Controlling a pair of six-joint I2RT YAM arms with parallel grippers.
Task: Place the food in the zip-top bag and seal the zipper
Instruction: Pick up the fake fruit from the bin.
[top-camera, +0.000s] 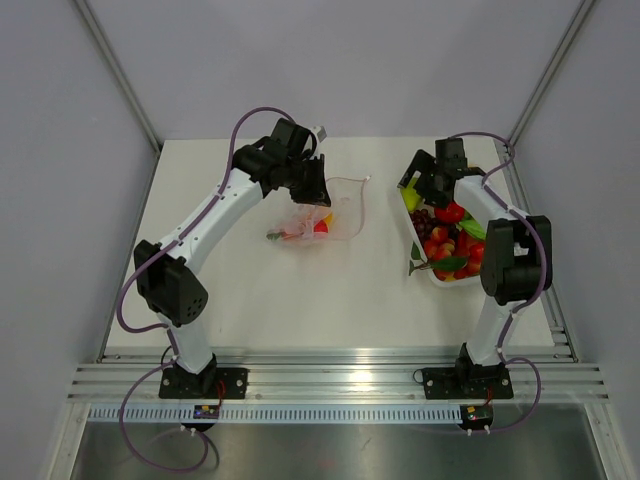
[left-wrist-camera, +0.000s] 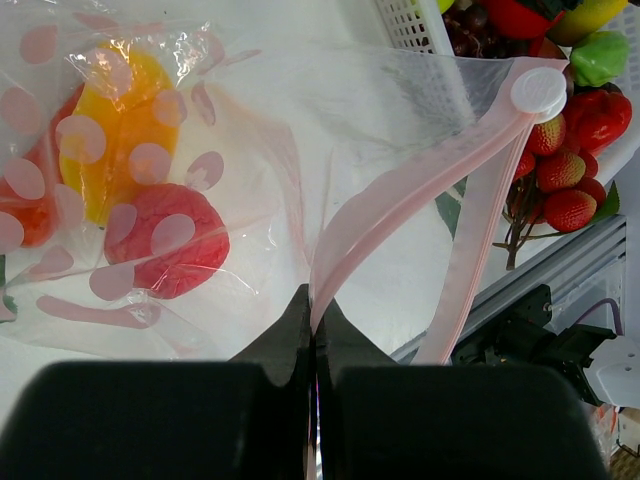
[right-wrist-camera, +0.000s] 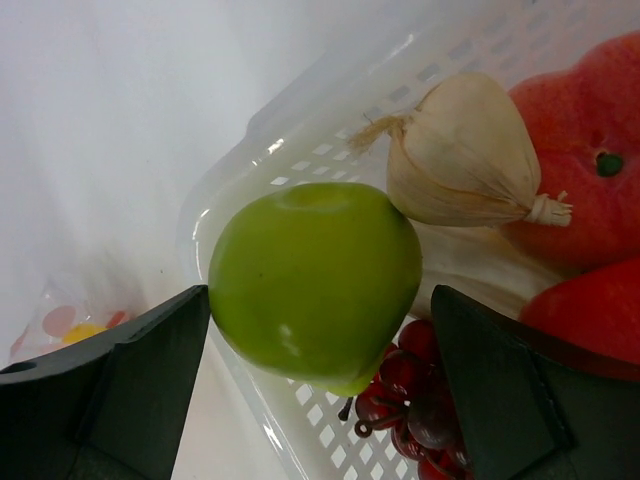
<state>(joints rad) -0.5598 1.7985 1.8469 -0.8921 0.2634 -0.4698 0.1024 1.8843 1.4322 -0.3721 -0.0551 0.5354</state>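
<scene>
The left tool (top-camera: 316, 190) reaches down over the far middle of the surface (top-camera: 250, 300), its jaws pressed together on the zipper (left-wrist-camera: 420, 190) of the bag (top-camera: 345, 212). In the left wrist view the two black fingers (left-wrist-camera: 285, 335) meet with one side of the pink strip pinched between them, well away from where the strip's two sides part. That side runs up to a round white slider (left-wrist-camera: 538, 90), and the other drops back down from there, so the mouth stands open. The bag lies on the surface beside the tool. It is clear and crinkled and printed with pale pink dots. Some food (left-wrist-camera: 115, 130) is bunched inside it, away from the mouth: a yellow-orange piece with a flat red piece (left-wrist-camera: 165, 240) touching it.

Further right, apart from the bag, the white tray (right-wrist-camera: 290, 160) sits by the surface's right edge. It is filled with more food: strawberries (left-wrist-camera: 560, 170), dark grapes (right-wrist-camera: 410, 400), a garlic (right-wrist-camera: 465, 150) and several red pieces. The right tool (top-camera: 412, 185) hangs over the tray's far corner with its jaws spread wide. In the right wrist view a green apple (right-wrist-camera: 310, 270) sits between its fingers (right-wrist-camera: 130, 390), against the tray's wall, with the garlic just beside it and the grapes below. Whether the fingers touch the apple cannot be told.
</scene>
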